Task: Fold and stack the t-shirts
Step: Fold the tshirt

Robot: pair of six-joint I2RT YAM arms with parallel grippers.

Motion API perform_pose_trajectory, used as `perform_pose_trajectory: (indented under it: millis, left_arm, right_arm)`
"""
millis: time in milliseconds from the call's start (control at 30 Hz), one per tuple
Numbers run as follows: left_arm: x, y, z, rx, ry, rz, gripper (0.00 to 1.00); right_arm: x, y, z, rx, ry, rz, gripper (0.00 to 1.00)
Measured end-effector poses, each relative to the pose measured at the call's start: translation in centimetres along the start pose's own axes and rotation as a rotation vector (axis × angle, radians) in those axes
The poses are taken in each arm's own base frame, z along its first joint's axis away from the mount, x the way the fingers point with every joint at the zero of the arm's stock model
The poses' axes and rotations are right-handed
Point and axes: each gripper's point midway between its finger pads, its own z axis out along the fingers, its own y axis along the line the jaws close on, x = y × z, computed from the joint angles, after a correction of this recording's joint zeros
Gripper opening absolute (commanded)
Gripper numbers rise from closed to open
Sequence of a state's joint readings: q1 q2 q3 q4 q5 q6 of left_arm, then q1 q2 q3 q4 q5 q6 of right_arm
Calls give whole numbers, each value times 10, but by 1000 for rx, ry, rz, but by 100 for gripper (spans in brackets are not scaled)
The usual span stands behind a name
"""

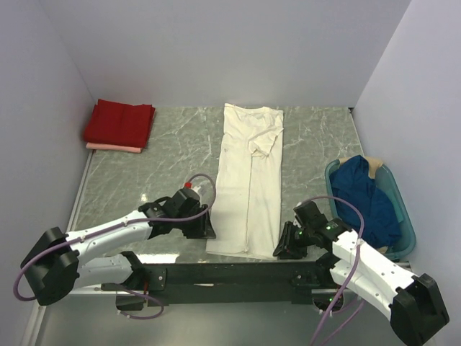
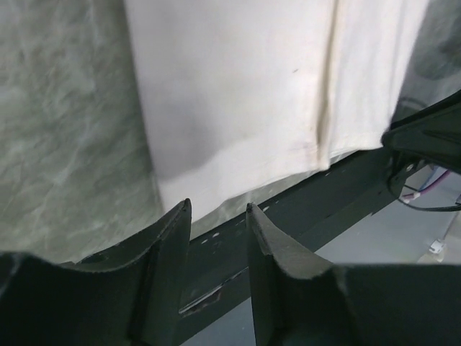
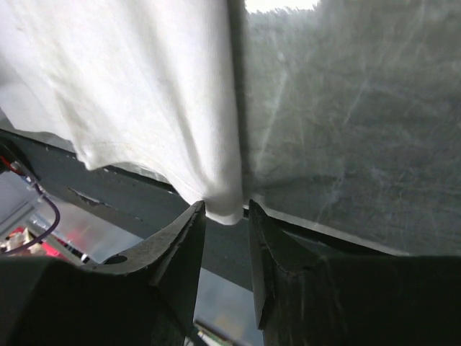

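Note:
A cream-white t-shirt [image 1: 248,180] lies on the table as a long strip folded lengthwise, collar at the far end. My left gripper [image 1: 205,229] stands open at its near left corner. In the left wrist view the hem [image 2: 238,94] lies just beyond the gripper [image 2: 218,205], with nothing between the tips. My right gripper [image 1: 282,249] is open at the near right corner. In the right wrist view that corner of cloth [image 3: 144,86] hangs right between the gripper's [image 3: 226,205] tips, unsqueezed. A folded red t-shirt [image 1: 119,121] rests on a pale pink one [image 1: 114,148] at the far left.
A dark blue t-shirt [image 1: 364,198] is bunched in the teal basket [image 1: 407,223] at the right. The black rail [image 1: 223,272] runs along the table's near edge under the white shirt's hem. Grey walls close in the left, back and right sides.

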State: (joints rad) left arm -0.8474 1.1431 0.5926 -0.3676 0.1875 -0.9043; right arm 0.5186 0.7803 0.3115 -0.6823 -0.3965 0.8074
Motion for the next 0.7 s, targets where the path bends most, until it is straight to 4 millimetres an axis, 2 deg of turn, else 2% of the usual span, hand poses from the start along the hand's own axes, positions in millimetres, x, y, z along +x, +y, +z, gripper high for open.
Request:
perform_pose_trajectory:
  millis: [200, 700]
  left_arm:
    - [17, 16, -2, -17, 33, -27, 44]
    - [35, 36, 10, -55, 80, -74, 43]
  right_arm:
    - [13, -6, 5, 0, 58, 48, 38]
    - [10, -2, 7, -7, 49, 77, 37]
